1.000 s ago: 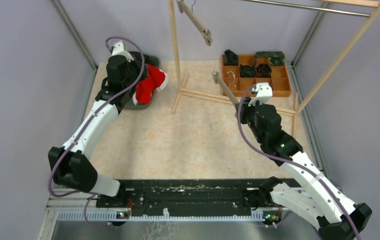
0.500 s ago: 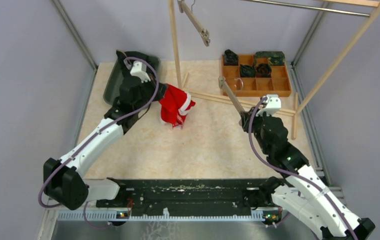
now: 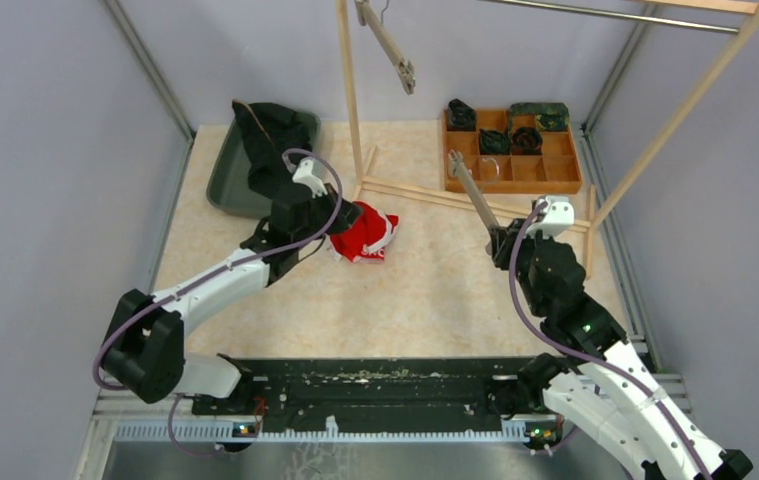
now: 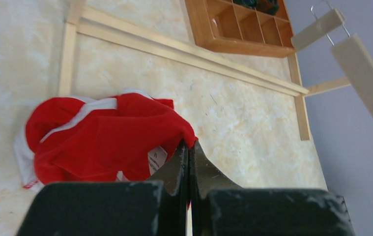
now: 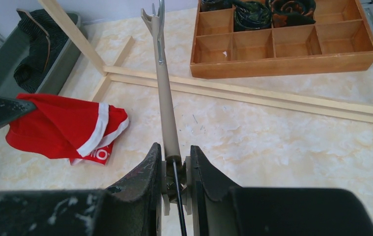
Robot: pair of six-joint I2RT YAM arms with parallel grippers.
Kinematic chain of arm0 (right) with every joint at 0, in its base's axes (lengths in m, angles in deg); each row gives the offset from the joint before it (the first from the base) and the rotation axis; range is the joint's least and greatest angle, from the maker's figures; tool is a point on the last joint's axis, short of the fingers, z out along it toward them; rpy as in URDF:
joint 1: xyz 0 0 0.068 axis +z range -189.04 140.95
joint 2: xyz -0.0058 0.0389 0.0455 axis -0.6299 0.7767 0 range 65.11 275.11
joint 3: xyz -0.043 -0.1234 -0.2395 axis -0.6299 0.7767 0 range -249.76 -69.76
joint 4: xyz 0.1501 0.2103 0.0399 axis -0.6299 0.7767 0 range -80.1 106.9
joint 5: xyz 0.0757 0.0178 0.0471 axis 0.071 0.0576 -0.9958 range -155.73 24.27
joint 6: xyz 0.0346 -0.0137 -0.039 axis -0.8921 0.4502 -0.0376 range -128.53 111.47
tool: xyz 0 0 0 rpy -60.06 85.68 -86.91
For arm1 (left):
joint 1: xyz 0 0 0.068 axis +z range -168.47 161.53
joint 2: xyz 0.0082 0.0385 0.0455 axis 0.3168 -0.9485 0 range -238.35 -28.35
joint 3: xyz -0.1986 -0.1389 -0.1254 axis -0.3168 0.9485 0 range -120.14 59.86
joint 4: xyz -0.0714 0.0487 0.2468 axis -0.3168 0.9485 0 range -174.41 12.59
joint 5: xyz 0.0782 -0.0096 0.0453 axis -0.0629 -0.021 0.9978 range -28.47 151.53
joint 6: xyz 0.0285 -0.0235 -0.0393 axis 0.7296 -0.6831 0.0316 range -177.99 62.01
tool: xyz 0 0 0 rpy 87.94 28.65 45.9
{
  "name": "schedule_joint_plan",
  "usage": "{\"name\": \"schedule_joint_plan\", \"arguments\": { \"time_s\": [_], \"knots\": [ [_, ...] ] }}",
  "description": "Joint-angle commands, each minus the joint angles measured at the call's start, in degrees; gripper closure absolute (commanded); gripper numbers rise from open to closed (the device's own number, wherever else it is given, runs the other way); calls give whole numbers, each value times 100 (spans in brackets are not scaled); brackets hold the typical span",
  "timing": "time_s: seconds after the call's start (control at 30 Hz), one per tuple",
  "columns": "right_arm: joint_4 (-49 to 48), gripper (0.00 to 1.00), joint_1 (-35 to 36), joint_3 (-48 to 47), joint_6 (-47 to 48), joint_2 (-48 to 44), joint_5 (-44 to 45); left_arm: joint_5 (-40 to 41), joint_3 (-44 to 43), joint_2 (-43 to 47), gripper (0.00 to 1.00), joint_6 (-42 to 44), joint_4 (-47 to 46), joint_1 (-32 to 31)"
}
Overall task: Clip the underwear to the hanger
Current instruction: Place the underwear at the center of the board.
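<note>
red underwear (image 3: 367, 236) pinched in left gripper (image 4: 189, 146); right gripper (image 5: 174, 150) clamps hanger (image 5: 166, 105).

A robot lab cell: grey panel walls (image 3: 55, 150) and aluminium framing (image 3: 150, 68) enclose the table (image 3: 425, 290).
</note>
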Motion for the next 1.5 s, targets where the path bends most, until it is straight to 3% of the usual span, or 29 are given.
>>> {"name": "schedule_joint_plan", "arguments": {
  "time_s": [0.0,0.27,0.4,0.47,0.73,1.07,1.1,1.17,1.2,1.33,1.47],
  "knots": [
    [-222,100,-8,-109,-30,-102,206,-191,129,-250,100,-298,-676,-243],
    [-204,100,-8,-110,-28,-119,257,-137,-39,-830,99,-303,-950,-497],
    [-199,100,-8,-102,-24,-101,235,306,-101,-1034,81,-8,-855,-486],
    [-193,100,-8,-101,-28,-96,228,671,-177,-1108,78,185,-707,-484],
    [-189,100,-8,-94,-19,-108,218,1735,-329,-1400,77,822,-721,-394],
    [-149,100,-8,-110,-3,-120,223,1805,-322,-1742,77,832,-891,84],
    [-161,100,-8,-104,-10,-120,214,1803,-350,-1788,69,840,-877,142],
    [-168,100,-3,-101,-10,-107,206,1956,-435,-1901,30,841,-758,226],
    [-161,100,-7,-101,-10,-105,203,1998,-479,-1949,22,838,-700,291],
    [-162,100,-9,-101,3,-113,184,1905,-502,-1867,15,822,-619,452],
    [-171,100,-7,-101,16,-101,184,1896,-256,-1177,14,912,-542,450]
  ]
}}
